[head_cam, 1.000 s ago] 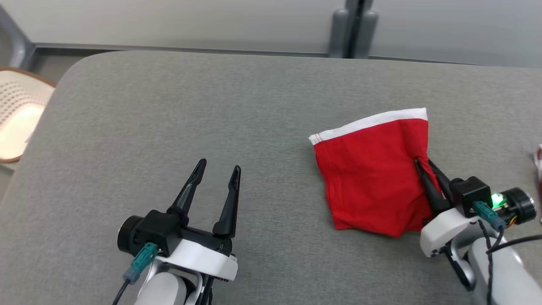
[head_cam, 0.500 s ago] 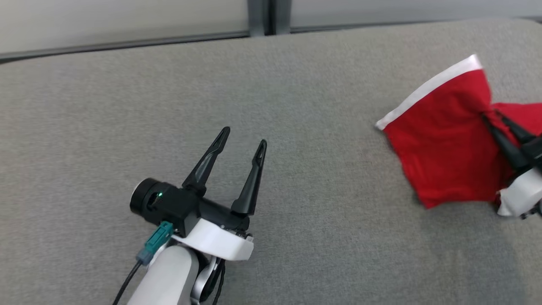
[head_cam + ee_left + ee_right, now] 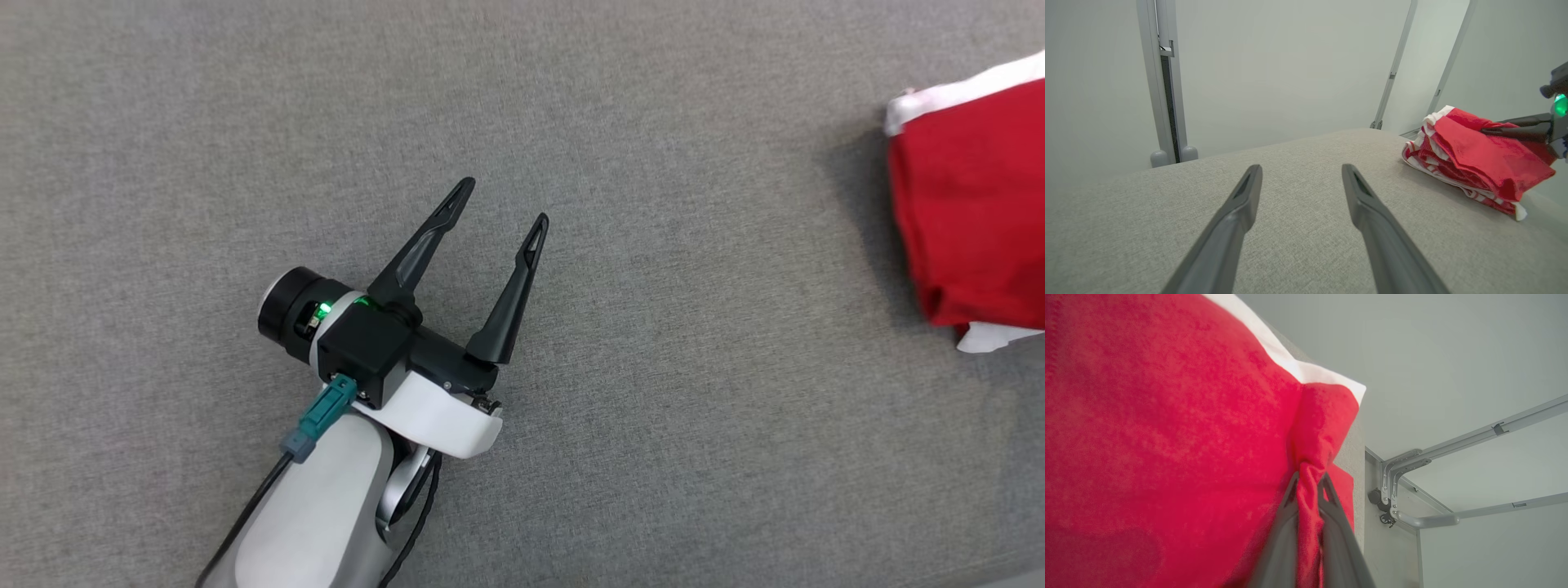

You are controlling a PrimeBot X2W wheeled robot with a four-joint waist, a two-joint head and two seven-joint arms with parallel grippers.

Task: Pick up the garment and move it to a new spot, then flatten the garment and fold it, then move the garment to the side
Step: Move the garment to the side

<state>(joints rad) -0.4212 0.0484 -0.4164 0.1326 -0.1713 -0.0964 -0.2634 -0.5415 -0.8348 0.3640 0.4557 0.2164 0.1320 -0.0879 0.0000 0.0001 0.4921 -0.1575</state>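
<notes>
Red garment [image 3: 971, 204] with a white band along one edge sits at the far right rim of the head view, over the grey woven-fabric table [image 3: 653, 408], and throws a soft shadow on the surface to its left. The right claw [image 3: 1309, 477] is clamped on it. In the right wrist view its two dark fingers stand almost together with a bunched ridge of red fabric pinched between them, and the white band runs across above. In the left wrist view the same claw [image 3: 1488, 130] reaches in from the right edge and grips the top of the garment [image 3: 1486, 159]. The garment drapes in folds over red-and-white striped cloth [image 3: 1423, 153] on the table [image 3: 1147, 212]; I cannot tell whether those stripes belong to the same piece.

The left claw [image 3: 504, 202] hangs over bare table near the middle of the head view, well apart from the garment. Its fingers [image 3: 1237, 220] are spread wide with nothing between them, and a green light glows on its wrist. In its own wrist view, grey metal posts [image 3: 1167, 81] stand against a pale wall behind the table.
</notes>
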